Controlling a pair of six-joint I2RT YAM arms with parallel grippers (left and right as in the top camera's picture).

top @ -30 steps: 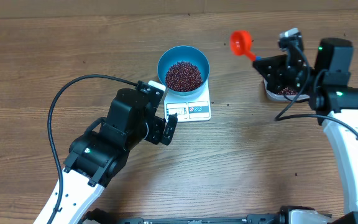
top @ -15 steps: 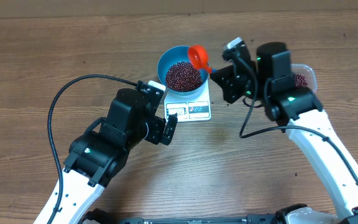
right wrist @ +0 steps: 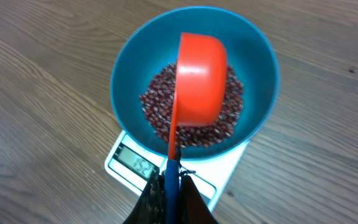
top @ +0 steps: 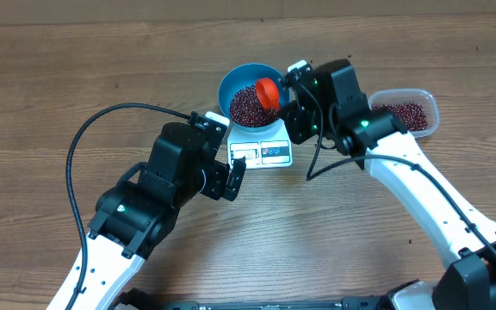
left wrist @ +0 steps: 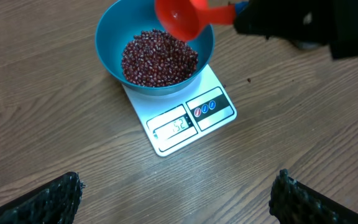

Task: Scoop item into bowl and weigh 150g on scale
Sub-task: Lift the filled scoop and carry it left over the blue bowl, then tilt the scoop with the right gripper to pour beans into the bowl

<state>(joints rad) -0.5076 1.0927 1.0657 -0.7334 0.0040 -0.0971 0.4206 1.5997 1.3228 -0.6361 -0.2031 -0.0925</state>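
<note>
The blue bowl (top: 224, 93) stands on the white scale (top: 269, 153) and holds a heap of dark red-brown beans (top: 246, 105). My right gripper (top: 295, 95) is shut on the handle of a red scoop (top: 267, 90), which hangs tilted over the beans. In the right wrist view the scoop (right wrist: 199, 81) shows its back above the bowl (right wrist: 129, 74), and the scale's display (right wrist: 135, 163) reads 152. My left gripper (top: 232, 159) is open just in front of the scale (left wrist: 216, 93), its fingers (left wrist: 55, 199) wide apart over bare wood.
A clear plastic tub (top: 433, 108) with more beans sits to the right of the bowl, behind my right arm. A black cable (top: 102, 116) loops over the table left of my left arm. A few stray beans lie near the scale.
My right arm has swung left from the tub to the bowl, carrying the red scoop over the beans. The left arm has not moved.
</note>
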